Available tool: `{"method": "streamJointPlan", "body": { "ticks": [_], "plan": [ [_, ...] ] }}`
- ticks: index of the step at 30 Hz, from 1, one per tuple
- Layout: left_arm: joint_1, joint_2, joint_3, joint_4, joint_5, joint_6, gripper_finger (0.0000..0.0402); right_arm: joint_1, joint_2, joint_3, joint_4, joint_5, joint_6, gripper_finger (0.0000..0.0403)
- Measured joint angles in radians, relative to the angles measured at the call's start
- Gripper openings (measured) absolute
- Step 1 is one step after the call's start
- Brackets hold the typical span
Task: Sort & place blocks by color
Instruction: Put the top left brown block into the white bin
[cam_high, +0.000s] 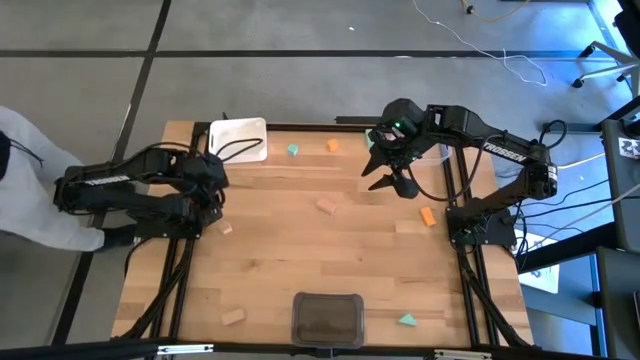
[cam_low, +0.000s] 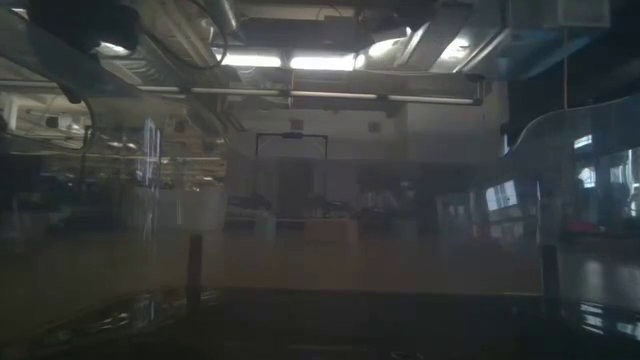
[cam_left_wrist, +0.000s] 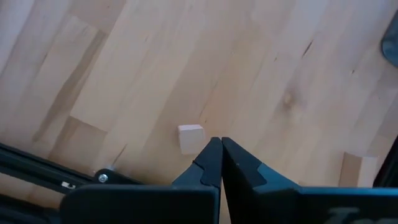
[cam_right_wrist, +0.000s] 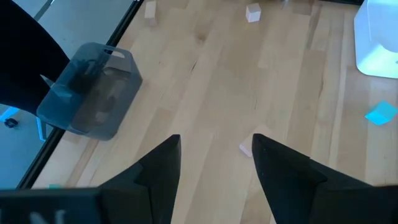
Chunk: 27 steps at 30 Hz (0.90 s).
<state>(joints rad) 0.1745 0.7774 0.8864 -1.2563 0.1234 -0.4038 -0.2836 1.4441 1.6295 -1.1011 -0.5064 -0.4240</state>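
On the wooden bench (cam_high: 300, 260) the blocks are scattered all over. Up by the far edge there's a teal block (cam_high: 293, 150) just beside the white tray (cam_high: 238, 137), and an orange block (cam_high: 332, 145) a bit further along. Another orange one (cam_high: 428, 216) sits near the right arm's base, and a second teal piece (cam_high: 407, 320) lies at the near edge, right of the dark grey tray (cam_high: 327, 318). The pale wood ones: one mid-bench (cam_high: 326, 206), one near the left arm (cam_high: 226, 228), one at the near-left corner (cam_high: 234, 317).

The right hand (cam_high: 390, 178) hangs over the far-right part of the bench with its fingers spread wide and nothing between them. Its wrist camera looks down past both fingers at a pale block (cam_right_wrist: 246, 148) on the wood just ahead of the fingertips — not touching as far as I can tell.

The left hand (cam_left_wrist: 220, 144) is parked at the left edge with its fingers pressed tight together, empty. A small pale cube (cam_left_wrist: 191, 137) sits on the bench just beside the fingertips.

The low view is basically murky reflections — can't make out any blocks there. A person's light sleeve (cam_high: 30, 185) shows off the left side.
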Motion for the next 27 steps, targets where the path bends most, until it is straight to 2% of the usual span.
{"method": "streamJointPlan", "body": {
  "ticks": [7,11,15,24,27],
  "plan": [
    [0.0,-0.006,0.0,0.003,0.0,-0.157,0.0001,0.0,0.0,0.0,0.0,0.0,0.0,0.0199],
    [0.0,-0.005,0.0,-0.01,-0.014,-0.249,0.0025,0.0,0.0,0.0,0.0,0.0,0.0,0.0199],
    [0.0,-0.005,0.0,-0.01,-0.009,-0.29,0.0083,0.0,0.001,0.0,0.001,0.0,0.0,0.0199],
    [0.0,-0.005,0.0,-0.02,-0.009,-0.372,0.0267,0.0,0.001,0.0,0.001,0.0,0.0,0.0199],
    [0.001,-0.008,0.0,-0.037,-0.027,-0.347,0.03,0.0,0.001,0.0,0.001,0.0,0.0,0.0199]
  ]
}}
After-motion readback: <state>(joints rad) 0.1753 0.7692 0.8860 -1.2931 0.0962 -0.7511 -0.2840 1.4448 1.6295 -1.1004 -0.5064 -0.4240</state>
